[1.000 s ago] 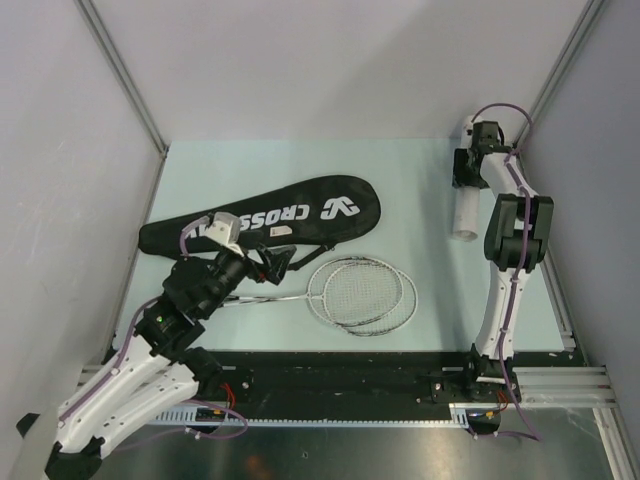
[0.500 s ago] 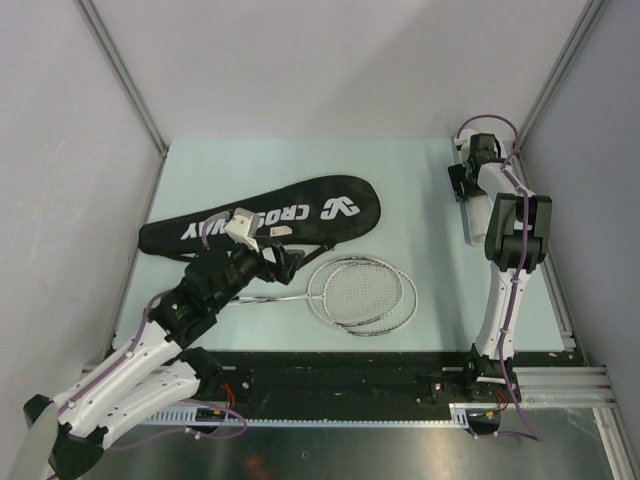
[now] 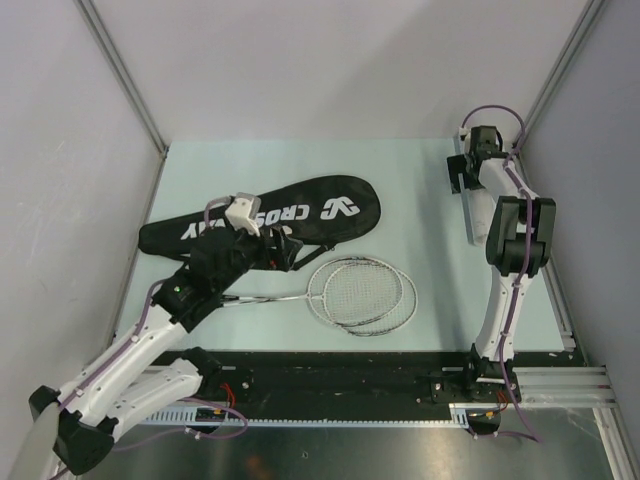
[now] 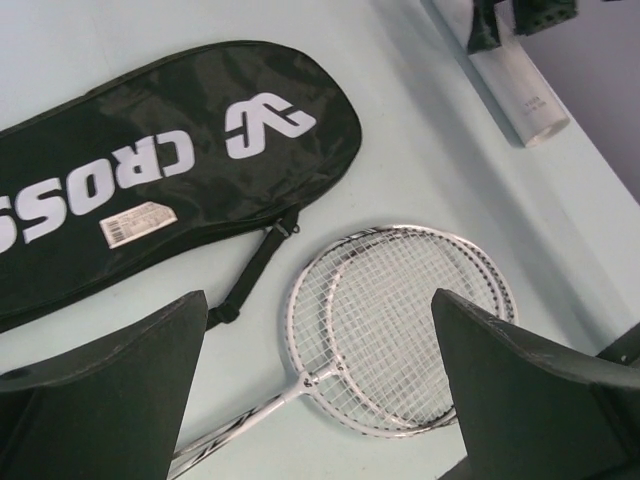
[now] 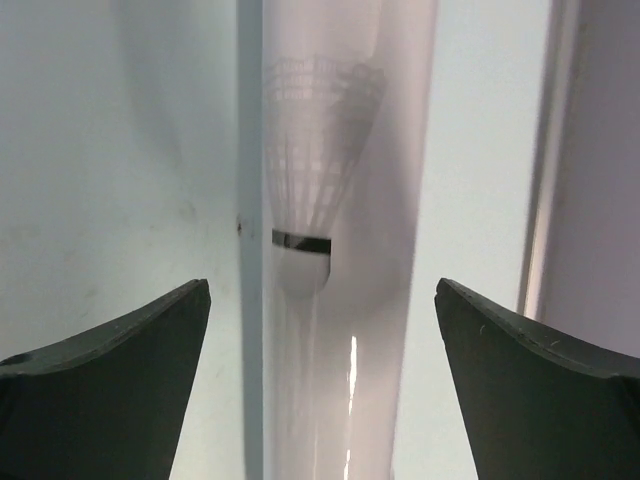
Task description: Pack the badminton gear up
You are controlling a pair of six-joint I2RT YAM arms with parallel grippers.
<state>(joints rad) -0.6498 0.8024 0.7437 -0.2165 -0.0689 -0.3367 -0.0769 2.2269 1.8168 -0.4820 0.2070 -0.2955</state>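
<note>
Lying on its side directly beneath the right claw (image 5: 322, 290), the white tube (image 5: 400, 120) runs lengthwise through the gap between that claw's fingers (image 5: 110, 370) and touches neither. The claw is released, its jaws spread far wider than the tube, so the tube rests on the table (image 3: 400, 170) under its own weight. I'd guess it lies flat so that it cannot topple. Its wall is milky and half see-through. One shuttlecock (image 5: 315, 190) shows inside, feather skirt pointing away from the claw, dark-banded cork nose pointing back toward it. Whether more sit deeper in, I cannot tell.

The left claw (image 4: 320, 300) is released too and grasps nothing. The two rackets (image 4: 400, 330) lie just below and ahead of its fingers, silver-white heads stacked one on the other, shafts running back under the claw. Farther ahead, toward the claw's left, the black CROSSWAY bag (image 4: 150, 180) lies flat, a strap trailing toward the rackets. I cannot tell whether its zip is open. My guess is that this claw hovers here to pick between rackets and bag.
</note>
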